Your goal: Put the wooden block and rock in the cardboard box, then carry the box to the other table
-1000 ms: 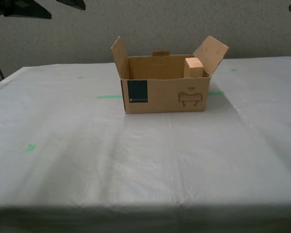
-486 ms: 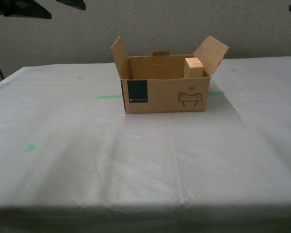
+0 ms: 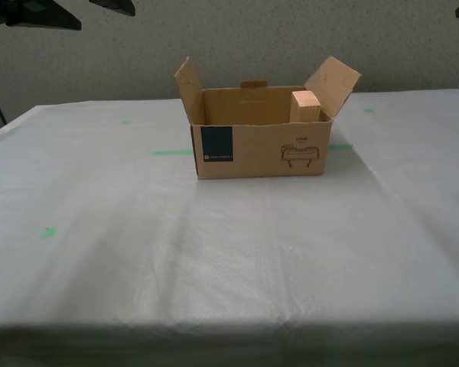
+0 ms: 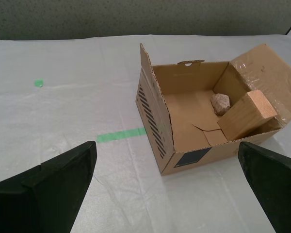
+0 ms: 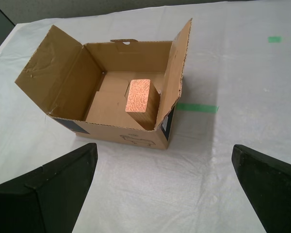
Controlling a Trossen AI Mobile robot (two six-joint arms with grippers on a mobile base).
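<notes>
cardboard box (image 3: 260,153): matt corrugated | wooden block (image 5: 141,99): grainy wood | table (image 3: 214,252): wrinkled glossy sheet

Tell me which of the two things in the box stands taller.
The wooden block: it leans against the box wall and rises past its rim, while the rock lies low on the floor.

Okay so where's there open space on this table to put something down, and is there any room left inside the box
The white sheeted table is bare all around the cardboard box, widest between its front and the near edge. Inside, the floor by the striped wall is free; the wooden block and rock crowd the opposite end.
</notes>
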